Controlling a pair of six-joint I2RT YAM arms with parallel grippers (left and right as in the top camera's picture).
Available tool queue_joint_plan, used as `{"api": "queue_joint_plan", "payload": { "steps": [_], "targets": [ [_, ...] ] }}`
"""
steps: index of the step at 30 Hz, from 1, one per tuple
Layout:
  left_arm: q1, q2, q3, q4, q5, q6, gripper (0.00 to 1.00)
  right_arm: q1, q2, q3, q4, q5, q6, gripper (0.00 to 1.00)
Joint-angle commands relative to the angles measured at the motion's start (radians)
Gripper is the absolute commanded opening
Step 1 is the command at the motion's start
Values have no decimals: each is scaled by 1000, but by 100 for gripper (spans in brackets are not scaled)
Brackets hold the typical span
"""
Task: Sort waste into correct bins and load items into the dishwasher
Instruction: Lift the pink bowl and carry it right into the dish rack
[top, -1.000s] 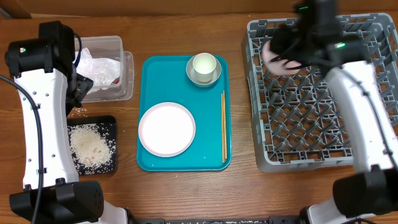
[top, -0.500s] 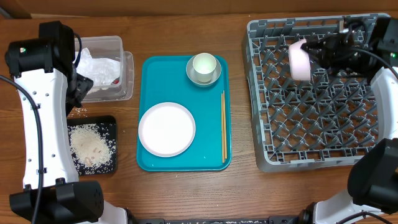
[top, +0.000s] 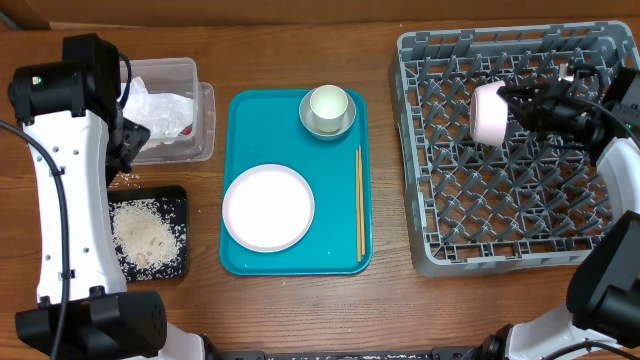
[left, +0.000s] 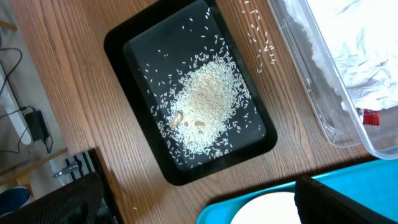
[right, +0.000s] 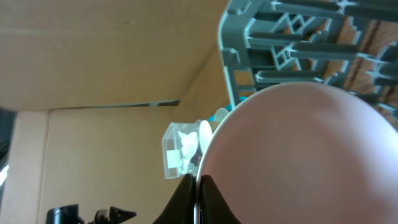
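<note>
Overhead view of a wooden tabletop. At the right of the frame sits the grey dish rack (top: 500, 230), a square grid of upright pegs. Over its upper middle, the right gripper (top: 512, 103) is pinched together on the rim of a pale pink cup (top: 489, 113). The cup lies on its side, base toward the left of the frame. From these views I cannot tell whether it touches the pegs.

At centre, a teal tray (top: 340, 180) carries a round white plate (top: 268, 207), thin chopsticks (top: 360, 203) along its right edge, and a small white bowl nested in a metal bowl (top: 328, 108) at its top.

At upper left, a clear tub (top: 195, 75) holds a crumpled napkin (top: 160, 108) and a red wrapper (left: 371, 116). Below it, a black tray (top: 183, 230) holds rice (top: 145, 240). The left gripper (left: 193, 193) hangs above the black tray, fingers spread wide, holding nothing.

The step in hand appears to be seating the cup in the rack. It would probably go best to tip the mouth downward, lower the cup so its wall settles between pegs, not on their tips, and part the fingers only once it rests steadily. A rim pinch may let the cup swing, so slow wrist turns seem wise.
</note>
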Motion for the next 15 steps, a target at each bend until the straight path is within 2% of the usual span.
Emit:
{"api": "queue_joint_plan", "payload": {
  "steps": [1,9,15],
  "targets": [
    [-1,-19,17,-2,-6,-21,100,-5,5,-24,43,-92,39,4],
    [-1,-19,17,-2,-6,-21,100,-4,6,-24,54,-94,64,4],
    [-1,-19,17,-2,-6,-21,100,-4,20,-32,53,-16,64,4]
  ]
}}
